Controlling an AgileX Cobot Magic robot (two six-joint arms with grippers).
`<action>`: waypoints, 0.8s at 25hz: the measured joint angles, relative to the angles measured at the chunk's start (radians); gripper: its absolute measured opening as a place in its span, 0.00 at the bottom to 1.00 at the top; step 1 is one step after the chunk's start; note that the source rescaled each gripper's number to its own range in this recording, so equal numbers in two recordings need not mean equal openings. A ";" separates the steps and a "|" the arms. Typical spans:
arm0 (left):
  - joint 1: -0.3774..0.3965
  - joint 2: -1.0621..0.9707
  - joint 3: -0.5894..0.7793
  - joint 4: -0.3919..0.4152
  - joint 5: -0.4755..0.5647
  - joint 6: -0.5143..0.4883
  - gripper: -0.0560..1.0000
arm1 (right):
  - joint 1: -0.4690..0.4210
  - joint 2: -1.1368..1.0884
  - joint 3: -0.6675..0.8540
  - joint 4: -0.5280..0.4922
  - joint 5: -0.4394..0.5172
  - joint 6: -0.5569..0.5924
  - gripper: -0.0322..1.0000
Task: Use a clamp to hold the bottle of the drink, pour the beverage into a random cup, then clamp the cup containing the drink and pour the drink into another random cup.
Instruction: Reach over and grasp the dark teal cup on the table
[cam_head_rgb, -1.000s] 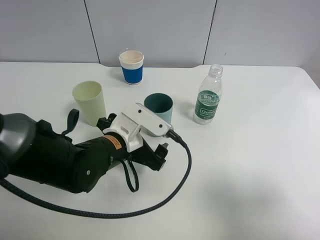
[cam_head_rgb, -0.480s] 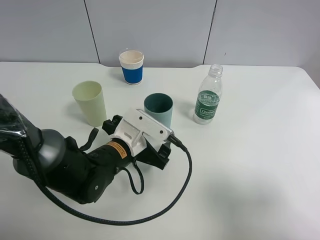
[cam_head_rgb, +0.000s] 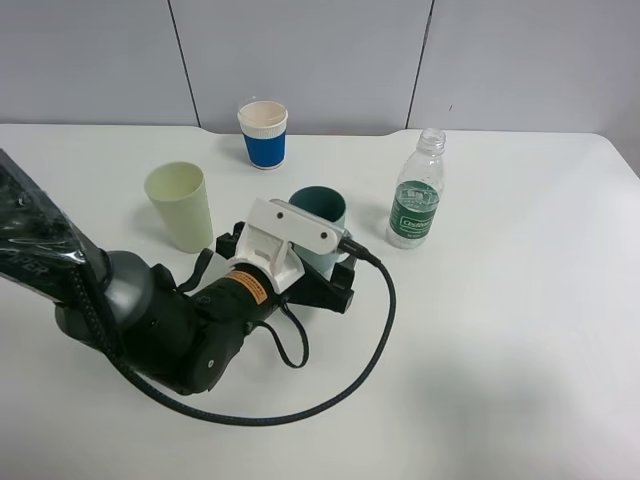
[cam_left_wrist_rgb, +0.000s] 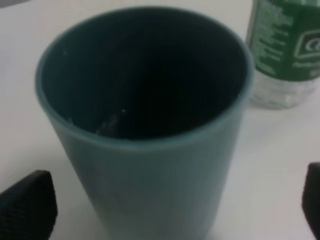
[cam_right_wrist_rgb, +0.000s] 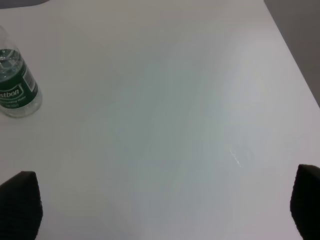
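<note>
Your left claw (cam_left_wrist_rgb: 169, 204) spread wide either side of the teal cup (cam_head_rgb: 322, 207), gripping nothing, bottle (cam_head_rgb: 415, 200) upright on the counter (cam_head_rgb: 520, 340) near that cup, cream cup (cam_head_rgb: 180, 207) beside your left arm (cam_head_rgb: 170, 330), blue-sleeved cup (cam_head_rgb: 263, 134) farther back, your right claw (cam_right_wrist_rgb: 162, 200) wide open, empty.

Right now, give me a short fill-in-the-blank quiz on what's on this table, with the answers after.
1. The left gripper is open, facing the ____ cup.
2. The bottle wears a ____ label.
3. The right gripper is ____.

Missing words: teal; green; open.
</note>
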 joint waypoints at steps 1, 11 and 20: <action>0.007 0.009 -0.007 0.000 -0.003 0.000 1.00 | 0.000 0.000 0.000 0.000 0.000 0.000 1.00; 0.035 0.104 -0.109 0.034 -0.003 -0.001 1.00 | 0.000 0.000 0.000 0.000 0.000 0.000 1.00; 0.082 0.124 -0.145 0.134 0.001 -0.068 0.64 | 0.000 0.000 0.000 0.000 0.000 0.000 1.00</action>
